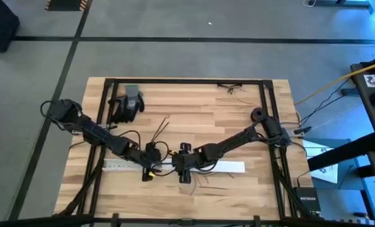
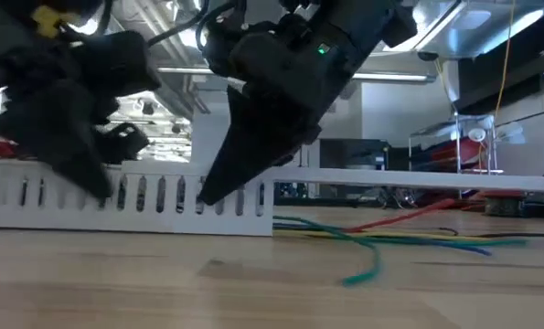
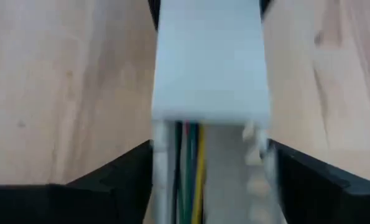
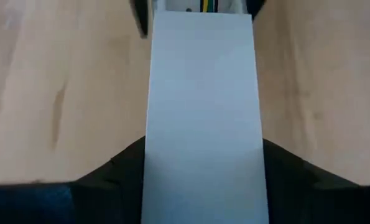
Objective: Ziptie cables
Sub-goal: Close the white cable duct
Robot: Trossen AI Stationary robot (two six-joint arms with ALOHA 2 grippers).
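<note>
We see two tools meeting near the front middle of the table [image 1: 250, 183]. The left tool [image 1: 150, 165] sits over one white slotted channel [image 1: 121, 166], fingers spread at both sides of it. The right tool [image 1: 182, 165] sits over one flat white cover [image 1: 228, 166], fingers spread too. Inside the channel lie the cables [image 3: 191, 174]; we see green, dark, red and yellow. One pair of gloves [image 1: 127, 104] lies at the back.

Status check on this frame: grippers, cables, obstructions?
Left gripper and right gripper both straddling the white slotted duct. Cables lying inside it, cover partly on. Loose wires beside it.
</note>
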